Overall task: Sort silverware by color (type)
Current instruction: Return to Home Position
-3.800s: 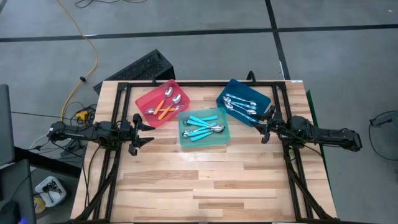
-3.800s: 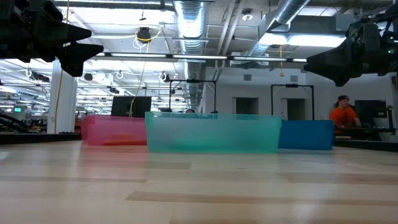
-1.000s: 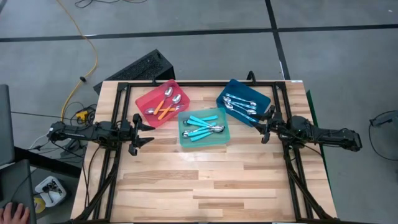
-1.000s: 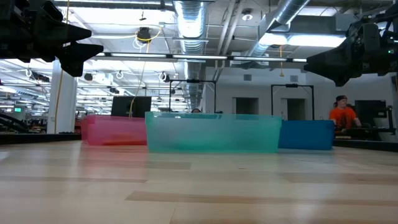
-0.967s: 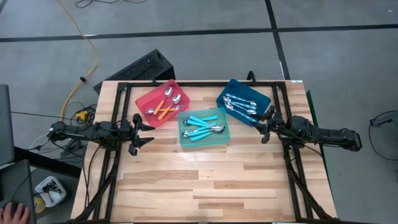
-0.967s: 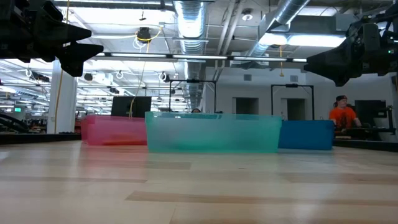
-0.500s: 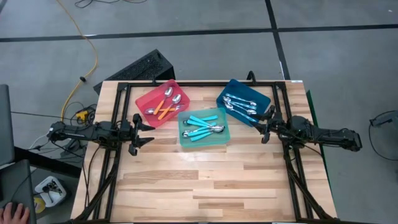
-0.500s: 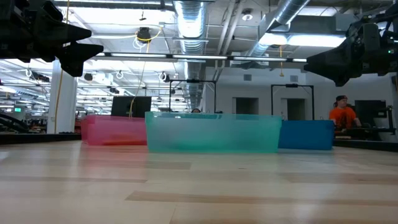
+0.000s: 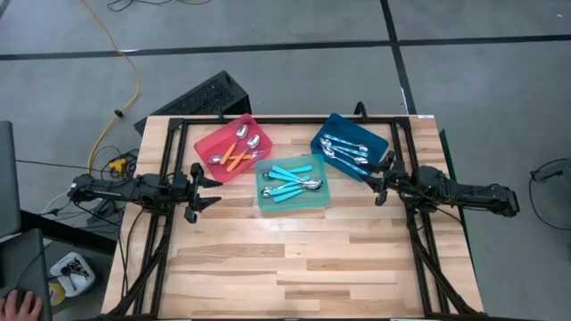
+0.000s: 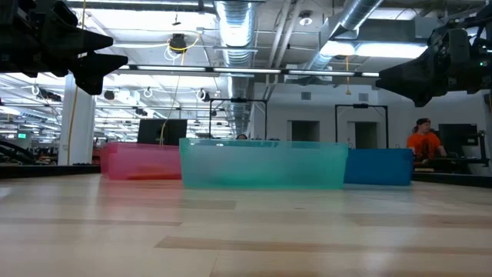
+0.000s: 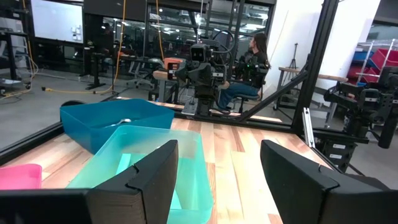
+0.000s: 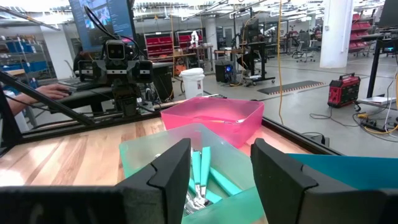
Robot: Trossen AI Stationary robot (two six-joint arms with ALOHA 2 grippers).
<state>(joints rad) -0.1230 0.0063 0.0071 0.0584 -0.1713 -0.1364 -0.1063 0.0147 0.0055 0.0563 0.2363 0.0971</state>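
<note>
The silverware lies in three trays at the table's far side. Orange-handled spoons are in the red tray, teal-handled spoons in the teal tray, pale-handled spoons in the blue tray. My left gripper hovers open at the left edge, level, pointing right. My right gripper hovers open at the right edge, pointing left. Both are clear of the trays with nothing between their fingers.
The near half of the wooden table lies bare in front of the trays. A black metal frame runs along both sides. A person in orange sits in the room beyond, and a hand shows off the table at near left.
</note>
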